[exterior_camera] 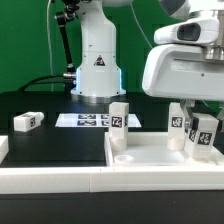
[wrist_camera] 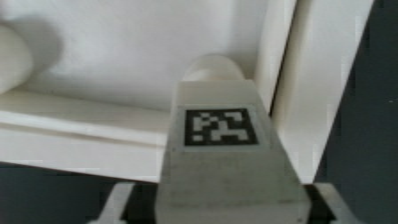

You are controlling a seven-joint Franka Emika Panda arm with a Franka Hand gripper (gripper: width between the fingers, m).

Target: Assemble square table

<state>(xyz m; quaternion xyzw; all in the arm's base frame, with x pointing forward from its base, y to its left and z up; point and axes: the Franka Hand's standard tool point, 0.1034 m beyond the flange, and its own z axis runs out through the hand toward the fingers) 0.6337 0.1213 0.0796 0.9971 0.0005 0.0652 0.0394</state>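
White plastic leg block [wrist_camera: 221, 140], tagged, probably light, stiff and slick: your jaws are clamped on its flat sides near the tabletop [wrist_camera: 107, 80] rim, the squarest hold.

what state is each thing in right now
gripper: shut on the held leg
held leg: clamped between the fingers
tabletop: lying flat, rim up
middle leg: standing upright
leg beside the gripper: upright
far leg: lying on its side
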